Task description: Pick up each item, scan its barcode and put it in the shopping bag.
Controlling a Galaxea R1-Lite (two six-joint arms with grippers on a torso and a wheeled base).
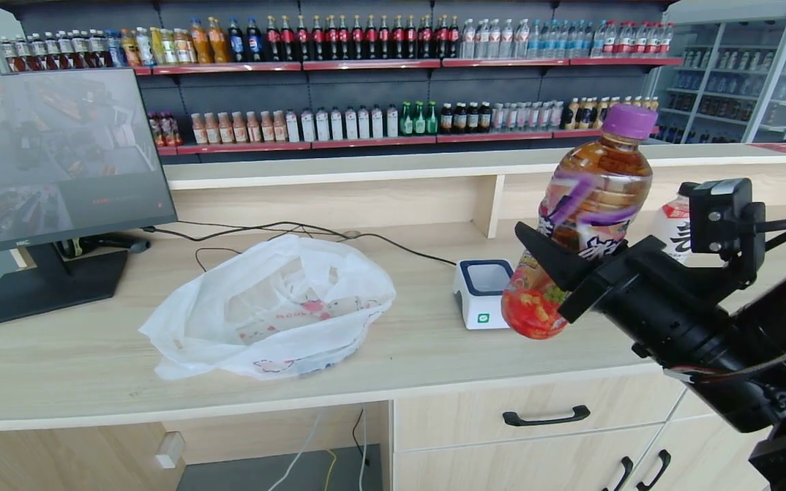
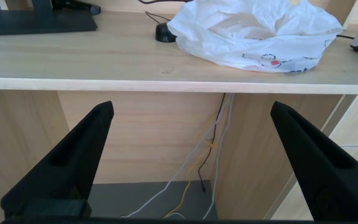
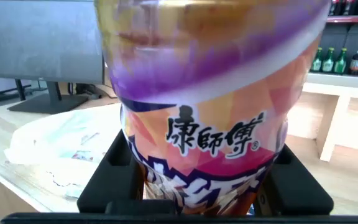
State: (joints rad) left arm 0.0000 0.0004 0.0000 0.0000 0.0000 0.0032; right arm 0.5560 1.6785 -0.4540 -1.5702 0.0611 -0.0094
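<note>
A tea bottle with a purple cap and a purple-and-orange label hangs tilted above the counter, my right gripper shut on its lower half. The bottle fills the right wrist view between the two fingers. Its base hovers just right of the white barcode scanner. The white plastic shopping bag lies crumpled and open on the counter's middle, also the bag in the left wrist view. My left gripper is open below the counter's front edge, holding nothing.
A monitor on a black stand sits at the counter's left, with cables running behind the bag. Another white-labelled bottle stands behind my right wrist. Drawers with black handles lie below. Drink shelves line the back wall.
</note>
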